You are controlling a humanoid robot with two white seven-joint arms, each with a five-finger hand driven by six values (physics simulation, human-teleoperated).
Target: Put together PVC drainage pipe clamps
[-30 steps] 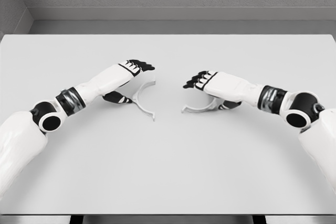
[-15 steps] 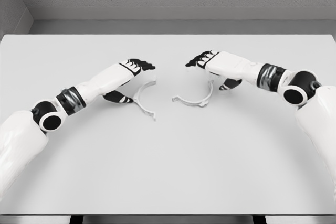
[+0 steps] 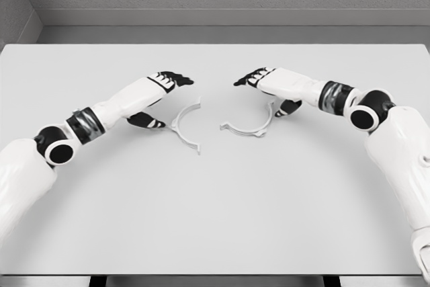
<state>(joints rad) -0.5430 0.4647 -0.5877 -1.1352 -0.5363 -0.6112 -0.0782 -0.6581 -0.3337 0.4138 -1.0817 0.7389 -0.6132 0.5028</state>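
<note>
You're looking down on the pale grey table (image 3: 215, 220), and both arms are reaching in toward its middle. Your left hand (image 3: 158, 97) comes in from 8 o'clock, fingers extended toward 2 o'clock and thumb dropped low beside the table; it's released, gripping nothing. Just off its thumb, toward 3 o'clock, lies the left clamp half (image 3: 184, 126), a thin white arc flat on the table, its open side facing 3 o'clock; whether the thumb touches it, you can't tell. Your right hand (image 3: 270, 89) comes in from 3 o'clock, fingers stretched toward 9 o'clock, thumb hanging down; it's relaxed too, holding nothing. Beneath and slightly toward 7 o'clock of it sits the right clamp half (image 3: 250, 126), another white arc lying flat, its open side facing 11 o'clock, one end close by the thumb. The two halves lie near each other at the table's centre, apart, with a clear gap between them.
</note>
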